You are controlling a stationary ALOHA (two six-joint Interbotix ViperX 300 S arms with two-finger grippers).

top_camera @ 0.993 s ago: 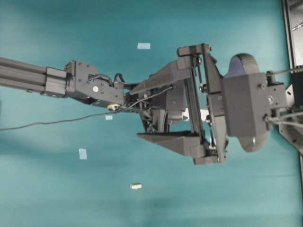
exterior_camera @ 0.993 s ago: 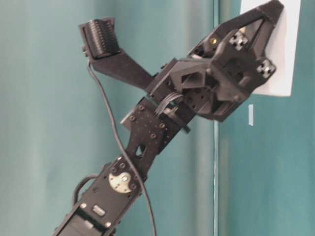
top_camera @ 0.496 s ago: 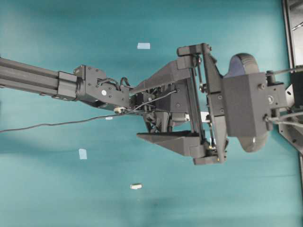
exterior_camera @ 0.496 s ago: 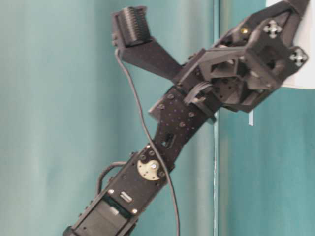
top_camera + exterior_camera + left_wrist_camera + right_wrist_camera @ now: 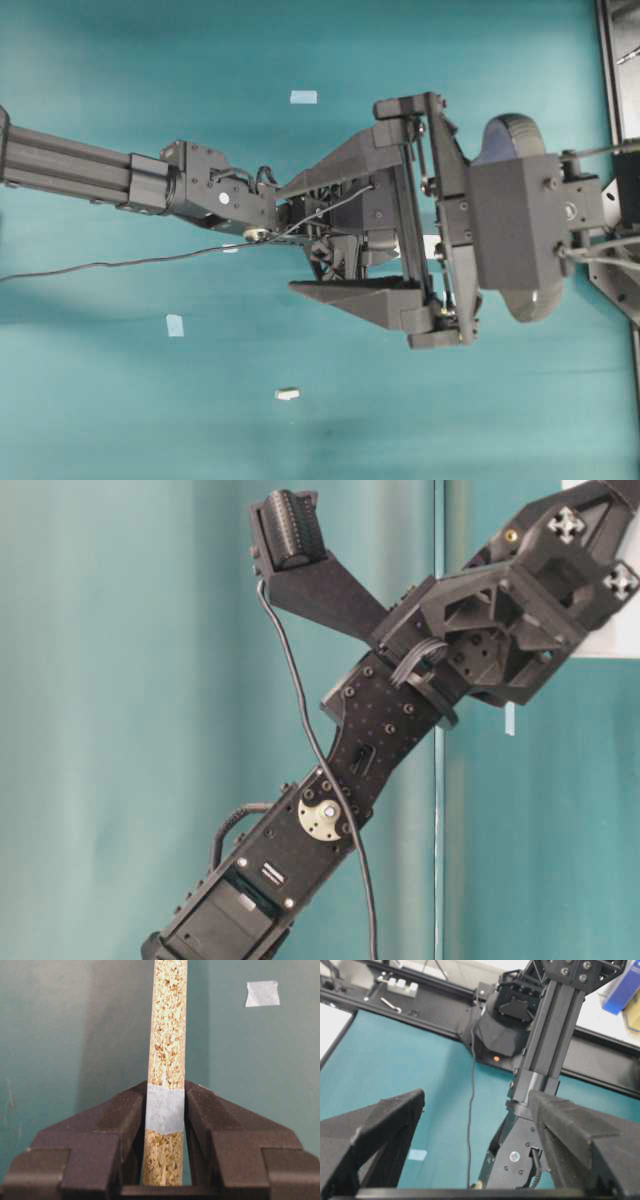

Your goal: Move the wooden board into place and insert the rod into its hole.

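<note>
— Since a second ago the left arm has pushed further toward the right of the overhead view, deeper under the right arm, while the right arm has not stirred.

— What does the left pincer (image 5: 165, 1125) have?

— The wooden board (image 5: 167, 1025), edge-on in the wrist view. Its fingers (image 5: 115, 1120) flank the end wrapped in the light blue patch (image 5: 164, 1115). One finger lies against the strip; on the other side a thin gap shows, so the clamp looks slack or easing off. I judge the board still sits between them, perhaps being set down in place.

— Why grip at the taped end?

— Probably so the long part runs out ahead of the pincer and can be steered over the green table (image 5: 120, 400).

— And the right pincer (image 5: 475, 1125)?

— Spread wide, holding nothing, hovering above the left wrist. It seems parked there until the board is settled.

— Where's the rod (image 5: 287, 394)?

— Lying on the table, well apart from both arms, near a tape square (image 5: 175, 325). It is untouched, so insertion is not yet begun. The hole I cannot see.
</note>
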